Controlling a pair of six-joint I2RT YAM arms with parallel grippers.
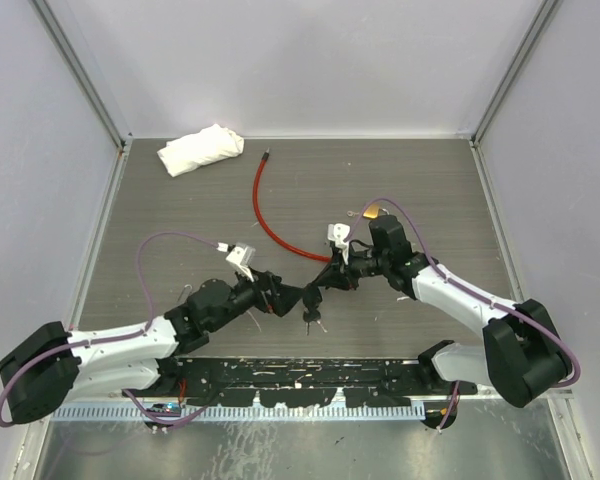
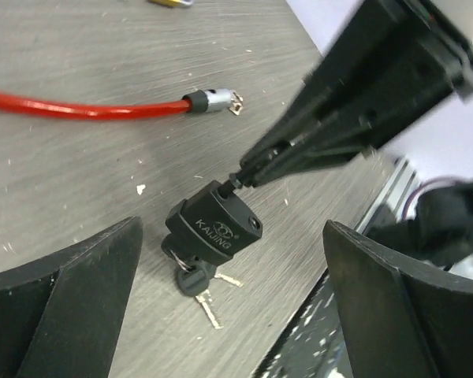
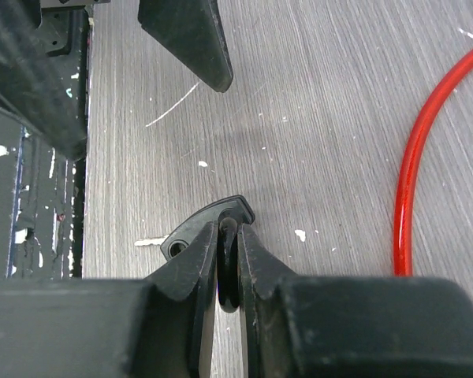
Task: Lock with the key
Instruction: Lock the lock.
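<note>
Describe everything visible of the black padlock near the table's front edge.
The padlock is matt black, seemingly metal, with KAIJING printed on its body. It is held tilted over the grey table, pinched at its top by the right gripper. A black-headed key sticks from its underside, spare keys dangling. The open left gripper flanks it without touching.

The padlock (image 2: 215,224) is held above the table (image 1: 430,180) between the two tools, with the left tool (image 1: 298,299) just to its left and the right tool (image 1: 330,280) touching it from the right. Its keys (image 2: 197,281) dangle from its underside. The cable (image 1: 263,215) runs behind it, and a cloth (image 1: 200,148) lies in the far left corner.
</note>
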